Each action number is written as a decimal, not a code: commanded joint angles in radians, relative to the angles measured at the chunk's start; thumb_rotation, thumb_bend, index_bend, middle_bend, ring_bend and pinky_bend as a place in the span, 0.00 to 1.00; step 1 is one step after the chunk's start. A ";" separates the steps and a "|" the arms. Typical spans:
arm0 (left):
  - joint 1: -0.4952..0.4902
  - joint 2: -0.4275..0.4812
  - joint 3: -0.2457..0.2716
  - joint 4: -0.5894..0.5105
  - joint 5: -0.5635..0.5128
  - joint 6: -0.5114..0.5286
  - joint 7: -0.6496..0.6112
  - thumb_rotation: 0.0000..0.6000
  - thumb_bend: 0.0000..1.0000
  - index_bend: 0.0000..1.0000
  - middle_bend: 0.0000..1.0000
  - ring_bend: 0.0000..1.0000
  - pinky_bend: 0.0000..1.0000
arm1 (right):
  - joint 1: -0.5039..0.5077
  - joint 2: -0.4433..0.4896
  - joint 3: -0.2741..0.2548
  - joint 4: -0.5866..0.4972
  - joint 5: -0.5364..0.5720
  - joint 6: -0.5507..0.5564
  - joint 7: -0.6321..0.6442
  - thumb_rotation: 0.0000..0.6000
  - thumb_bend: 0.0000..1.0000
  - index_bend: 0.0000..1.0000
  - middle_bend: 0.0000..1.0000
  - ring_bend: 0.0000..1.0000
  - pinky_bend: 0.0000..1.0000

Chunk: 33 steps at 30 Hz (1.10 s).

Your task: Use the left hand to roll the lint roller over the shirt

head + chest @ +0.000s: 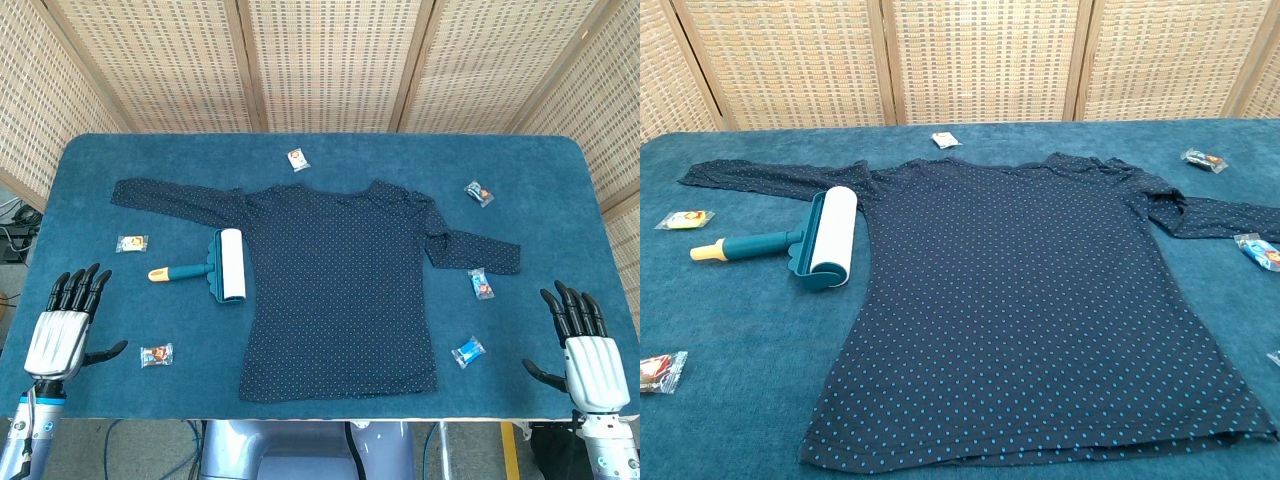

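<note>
Two hands were in frame, neither holding anything: left hand [62,335] sat low at the near table edge, fingers spread and released; right hand [588,355] mirrored it at the far side, also released. One lint roller [210,268] lay well ahead and to the right of the left hand, its cream-tipped handle end pointing back toward that hand, white drum just beside the shirt [340,290] left side edge, touching or nearly so, can't tell. One shirt, spread flat, dotted navy, further right again. Six small wrapped candies counted: candy near left sleeve [131,243], candy by left hand [156,355], candy at collar [298,159], then three on the right-hand side at [479,193], [482,283], [468,351]. Likely risks, judged: the handle is thin and low on soft table cloth [150,160], so fingers could push it away rather than close round it; the candy just right of the hand could get knocked on the reach; sticky drum could drag and bunch the loose shirt if pressed hard.
</note>
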 commanded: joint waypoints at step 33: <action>-0.201 0.001 -0.127 0.015 -0.217 -0.288 0.073 1.00 0.28 0.35 0.83 0.76 0.71 | 0.007 -0.001 0.005 0.010 0.030 -0.030 0.024 1.00 0.12 0.00 0.00 0.00 0.00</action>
